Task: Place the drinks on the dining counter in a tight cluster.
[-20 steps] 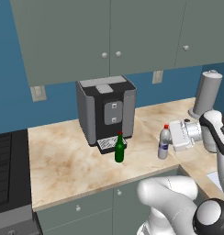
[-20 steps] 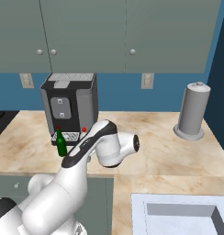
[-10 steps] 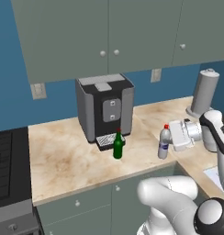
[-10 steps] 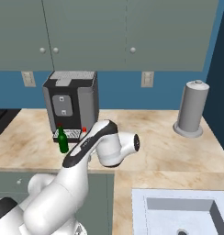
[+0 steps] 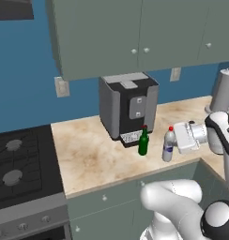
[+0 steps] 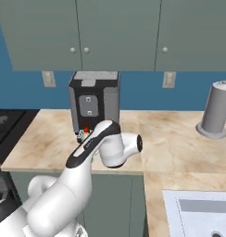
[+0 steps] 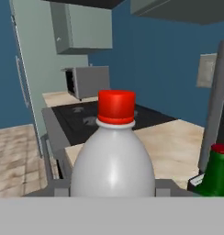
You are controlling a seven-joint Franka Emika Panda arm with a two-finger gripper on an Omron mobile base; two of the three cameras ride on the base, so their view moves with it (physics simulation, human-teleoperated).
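Note:
My gripper (image 5: 172, 144) is shut on the small silver-white bottle with a red cap (image 5: 168, 145), gripping its body from the right, over the kitchen counter (image 5: 88, 154) near its front edge. In the hand view this bottle (image 7: 113, 160) stands upright and very close between my fingers (image 7: 163, 187). The slim dark green bottle with a red cap (image 5: 143, 142) stands on the counter just left of it, in front of the coffee machine, and appears at the hand view's right edge (image 7: 216, 174). The dining counter is out of view.
A grey coffee machine (image 5: 128, 110) stands at the back of the counter. The black stove (image 5: 18, 164) lies to the left. A tall grey canister (image 6: 217, 109) stands at the right and a sink (image 6: 203, 213) at lower right. Wall cabinets (image 5: 135, 33) hang above.
The whole picture has shifted right, so the base has moved. The silver-white bottle stayed with my gripper and now sits closer to the green bottle.

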